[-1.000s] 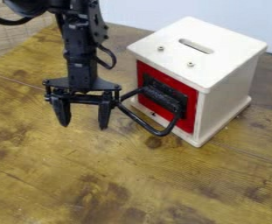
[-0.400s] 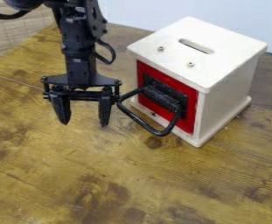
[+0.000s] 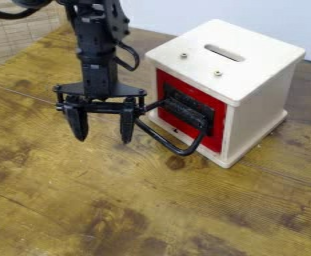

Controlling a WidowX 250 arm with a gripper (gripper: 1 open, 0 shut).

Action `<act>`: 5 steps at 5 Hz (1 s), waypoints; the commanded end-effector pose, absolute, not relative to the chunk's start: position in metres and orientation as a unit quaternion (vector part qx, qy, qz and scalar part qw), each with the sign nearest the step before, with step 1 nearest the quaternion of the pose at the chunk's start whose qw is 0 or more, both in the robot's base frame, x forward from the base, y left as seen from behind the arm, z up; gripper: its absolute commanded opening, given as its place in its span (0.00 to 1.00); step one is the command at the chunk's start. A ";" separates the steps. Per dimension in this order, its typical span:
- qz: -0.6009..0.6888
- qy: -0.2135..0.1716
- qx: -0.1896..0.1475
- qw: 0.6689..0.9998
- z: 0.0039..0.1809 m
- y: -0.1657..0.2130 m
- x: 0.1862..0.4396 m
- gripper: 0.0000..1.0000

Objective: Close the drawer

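Note:
The drawer (image 3: 187, 104) shows its red front and black plate in the face of the cream-white cabinet (image 3: 246, 70) at the right. Its black wire loop handle (image 3: 166, 136) reaches out to the left and down onto the table. My gripper (image 3: 100, 134) hangs from the black arm just left of that handle, fingers pointing down and spread open, nothing between them. The right finger (image 3: 127, 127) stands close beside the loop; I cannot tell whether they touch. How far the drawer sticks out of the cabinet is hard to judge from this view.
The worn wooden table (image 3: 104, 210) stretches wide in front and to the left. A woven pale surface (image 3: 18, 35) lies beyond the table's far left edge. The cabinet has a slot (image 3: 227, 50) on top.
The arm and gripper have shifted a little to the right, closer to the loop handle. The jaws stay spread. The drawer and cabinet have not moved.

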State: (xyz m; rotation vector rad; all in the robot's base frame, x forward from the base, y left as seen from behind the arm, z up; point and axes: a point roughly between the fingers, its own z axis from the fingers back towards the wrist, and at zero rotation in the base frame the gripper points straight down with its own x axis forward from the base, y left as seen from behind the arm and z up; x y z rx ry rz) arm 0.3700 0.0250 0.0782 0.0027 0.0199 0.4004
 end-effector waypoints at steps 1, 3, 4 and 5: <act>0.185 -0.040 -0.010 0.982 0.116 0.011 0.373 1.00; 0.180 -0.044 -0.017 0.983 0.126 0.005 0.373 1.00; 0.151 -0.046 -0.022 0.987 0.128 -0.006 0.375 1.00; 0.123 -0.050 -0.026 0.991 0.129 -0.017 0.377 1.00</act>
